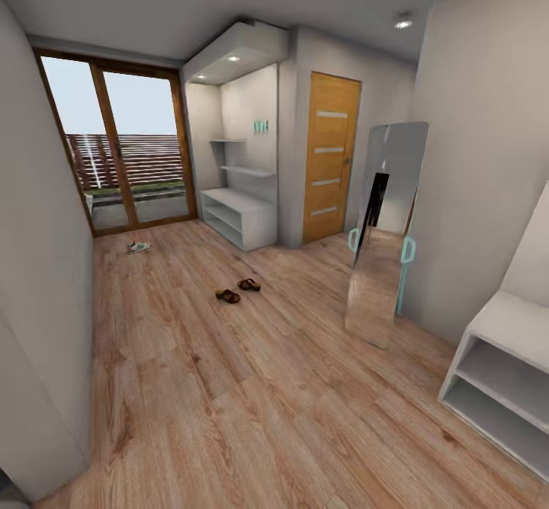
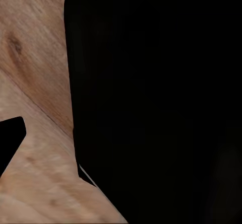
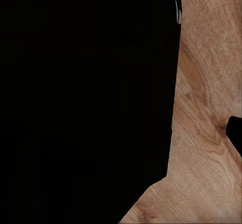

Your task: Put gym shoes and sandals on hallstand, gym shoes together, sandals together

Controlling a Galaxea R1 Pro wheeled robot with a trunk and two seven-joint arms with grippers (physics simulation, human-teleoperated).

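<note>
The two gym shoes (image 1: 139, 247) lie close together on the corridor floor (image 1: 252, 402) at the far left, near the glass door. Nearer the middle of the floor, the two dark-brown sandals (image 1: 228, 295) (image 1: 249, 284) rest side by side, a small gap between them. The hallstand (image 1: 240, 216), pale with two open shelves and floating shelves above, stands against the far wall in an alcove. In each wrist view a dark fingertip (image 2: 10, 138) (image 3: 235, 133) pokes in at the frame edge over wood floor, beside a large black body part. The other finger is lost against that black.
A tall leaning mirror (image 1: 381, 242) with teal brackets stands right of centre. A plain low white shelf bench (image 1: 496, 379) sits at the near right. A wooden door (image 1: 329, 155) is beside the hallstand, and a glass patio door (image 1: 122, 143) is at the far left.
</note>
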